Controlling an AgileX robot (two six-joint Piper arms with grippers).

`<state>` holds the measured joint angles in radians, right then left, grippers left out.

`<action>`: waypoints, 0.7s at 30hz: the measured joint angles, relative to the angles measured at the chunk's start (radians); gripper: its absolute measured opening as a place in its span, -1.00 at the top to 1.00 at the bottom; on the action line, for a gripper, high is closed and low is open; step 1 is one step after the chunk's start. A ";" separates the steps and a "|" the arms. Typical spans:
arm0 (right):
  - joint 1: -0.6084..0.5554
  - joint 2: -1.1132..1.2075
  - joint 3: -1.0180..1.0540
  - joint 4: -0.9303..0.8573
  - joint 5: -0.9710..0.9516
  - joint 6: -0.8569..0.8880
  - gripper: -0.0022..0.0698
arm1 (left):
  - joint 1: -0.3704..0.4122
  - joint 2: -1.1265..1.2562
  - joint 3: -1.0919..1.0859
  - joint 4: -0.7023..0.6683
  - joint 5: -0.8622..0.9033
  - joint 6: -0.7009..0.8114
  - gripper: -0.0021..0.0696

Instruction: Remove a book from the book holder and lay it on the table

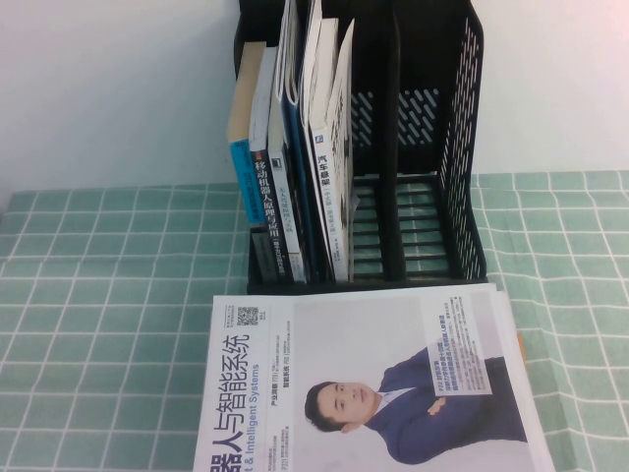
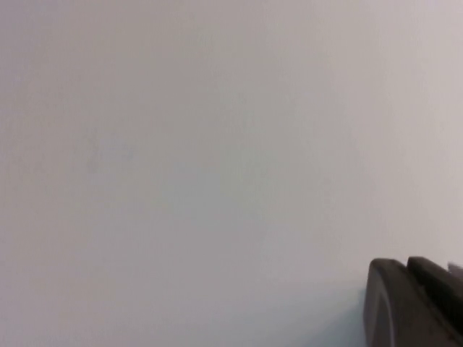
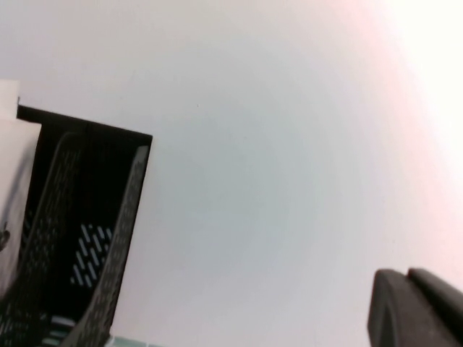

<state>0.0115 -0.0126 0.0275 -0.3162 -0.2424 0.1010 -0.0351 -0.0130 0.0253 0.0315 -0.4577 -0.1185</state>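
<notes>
a big magazine (image 1: 383, 383) lies flat on the table (image 1: 98, 315), at six o'clock from the black book holder (image 1: 432, 197) and just beside its front edge. its cover faces up, with a man in a blue suit on it. its long side runs from nine o'clock to three o'clock, across the front of the holder. it looks like the book is out and laid down, so the job seems about done.

more books (image 1: 295, 157) stand upright in the holder's nine o'clock slots. the slots toward three o'clock have nothing in them.

no arm shows in the high view. the right gripper (image 3: 416, 307) shows only as a dark bit at the edge of its own wrist view. its fingers are closed and hold nothing. that camera looks at the white wall and one side of the holder, so the right arm seems lifted up near the holder and nearer to the magazine.

the left gripper (image 2: 412, 303) also shows only as a dark bit, with just white wall in front of it. its fingers are closed. it looks parked, away from the books.

if one more move is needed, the magazine lies below and in front of the right fingers.
</notes>
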 joint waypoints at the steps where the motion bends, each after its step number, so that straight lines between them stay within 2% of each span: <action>1: 0.000 0.000 0.000 0.000 -0.014 -0.018 0.95 | 0.000 0.000 0.000 0.000 -0.025 -0.031 0.95; 6: 0.000 0.000 0.000 0.000 -0.066 -0.064 0.95 | 0.000 0.000 0.000 -0.072 -0.038 -0.108 0.95; 9: 0.000 0.000 -0.005 0.000 -0.046 -0.065 0.95 | 0.000 0.000 -0.028 -0.071 0.130 -0.168 0.95; 12: 0.000 0.000 -0.060 0.000 0.056 -0.068 0.95 | 0.000 0.000 -0.136 -0.052 0.401 -0.205 0.95; 15: 0.000 0.000 -0.137 -0.002 0.157 -0.068 0.95 | 0.000 0.011 -0.250 -0.048 0.570 -0.205 0.95; 18: 0.000 0.012 -0.209 -0.002 0.242 -0.068 0.95 | 0.000 0.059 -0.337 -0.050 0.648 -0.205 0.95; 21: 0.000 0.075 -0.255 -0.002 0.284 -0.068 0.95 | 0.000 0.111 -0.346 -0.065 0.621 -0.223 0.95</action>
<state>0.0115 0.0622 -0.2273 -0.3182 0.0413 0.0329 -0.0351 0.0976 -0.3211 -0.0334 0.1630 -0.3416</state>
